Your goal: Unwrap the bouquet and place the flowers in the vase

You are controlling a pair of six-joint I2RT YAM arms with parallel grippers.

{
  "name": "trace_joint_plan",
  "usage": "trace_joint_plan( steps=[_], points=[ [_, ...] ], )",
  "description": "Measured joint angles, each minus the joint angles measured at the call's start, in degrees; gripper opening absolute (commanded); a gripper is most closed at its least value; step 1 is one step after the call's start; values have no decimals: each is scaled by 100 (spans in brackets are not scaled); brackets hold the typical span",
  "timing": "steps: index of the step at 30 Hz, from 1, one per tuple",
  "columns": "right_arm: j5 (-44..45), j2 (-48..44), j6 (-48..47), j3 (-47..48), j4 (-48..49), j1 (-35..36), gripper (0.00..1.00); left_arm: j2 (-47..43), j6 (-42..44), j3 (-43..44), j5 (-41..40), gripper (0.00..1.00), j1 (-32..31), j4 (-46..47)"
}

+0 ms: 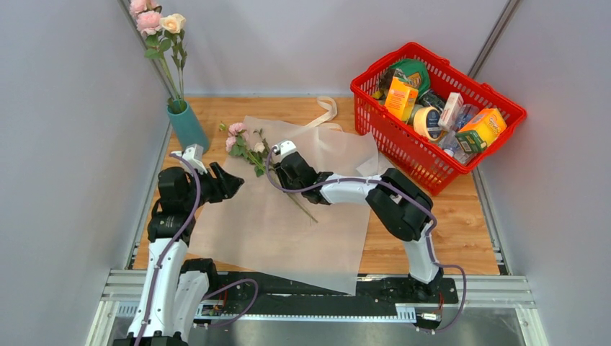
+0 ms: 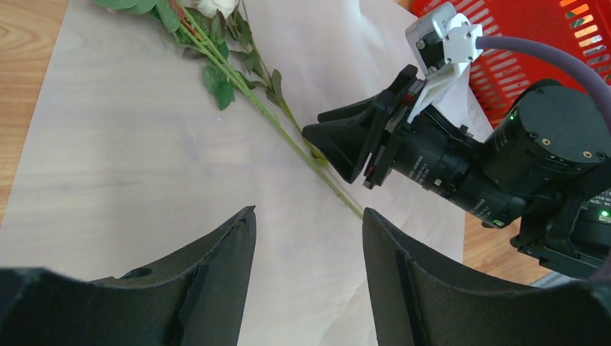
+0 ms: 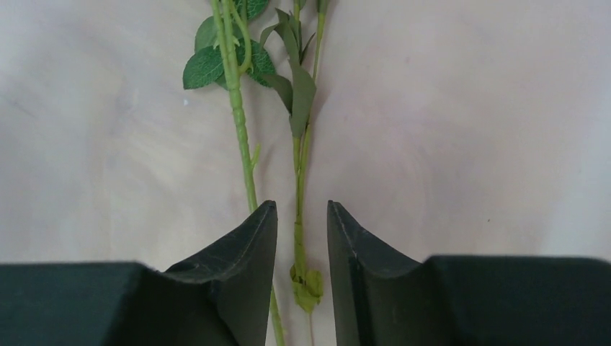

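Note:
The teal vase [image 1: 189, 127] stands at the back left with a few pink and cream roses [image 1: 153, 20] in it. The bouquet's white paper [image 1: 288, 231] lies spread flat on the table. More flowers [image 1: 243, 143] lie on the paper, stems [image 2: 266, 108] pointing toward the near right. My right gripper [image 3: 301, 205] is down over those stems, its jaws narrowly apart. One thin green stem [image 3: 299, 173] runs between them, and a second stem [image 3: 241, 137] passes under the left finger. My left gripper [image 2: 308, 213] hovers open and empty over bare paper, just left of the right gripper [image 2: 324, 144].
A red plastic basket [image 1: 375, 86] full of groceries stands at the back right, close behind the right arm. The cream ribbon [image 1: 328, 112] lies loose at the paper's far edge. Grey walls close in on both sides of the table.

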Motion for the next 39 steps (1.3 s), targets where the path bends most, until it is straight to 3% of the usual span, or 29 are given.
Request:
trace_joint_plan(
  steps=[24, 32, 39],
  points=[
    [98, 328, -146, 146, -256, -4, 28, -59, -44, -2, -92, 63, -7, -26],
    [138, 452, -142, 310, -256, -7, 0, -61, -42, 0, -122, 63, -7, -42],
    [168, 463, -57, 398, -369, -4, 0, -61, -39, -2, -155, 64, -11, -52]
  ],
)
